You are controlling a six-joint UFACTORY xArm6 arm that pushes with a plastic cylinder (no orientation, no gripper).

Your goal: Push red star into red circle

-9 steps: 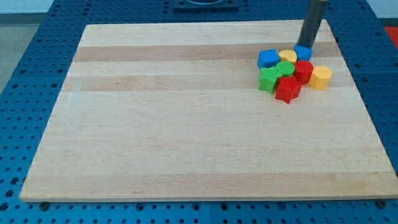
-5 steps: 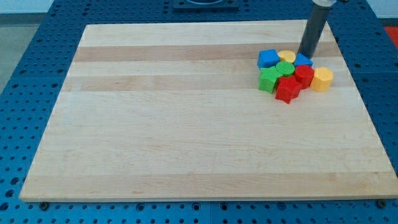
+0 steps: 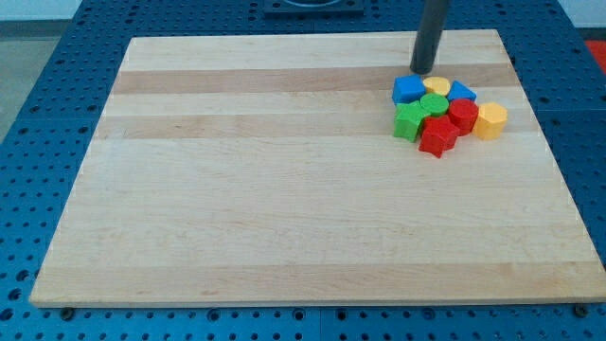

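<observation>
Just above the blue block [image 3: 408, 89], my tip [image 3: 421, 72] stands clear of red star [image 3: 437, 135].

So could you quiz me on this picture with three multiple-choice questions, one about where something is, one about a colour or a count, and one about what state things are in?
1. Where does my tip stand relative to the cluster of blocks?
A. at the view's top of it, just above the left blue block
B. at the view's bottom of it
C. far off at the view's left edge of the board

2. How many red blocks are there?
A. one
B. two
C. four

3. How do the red star and the red circle lie?
A. far apart
B. stacked
C. side by side, seemingly touching

Answers: 1 A, the rod ends on the wooden board just above that blue block. 2 B, only the star and the circle are red. 3 C, no gap shows between them within the cluster.
</observation>
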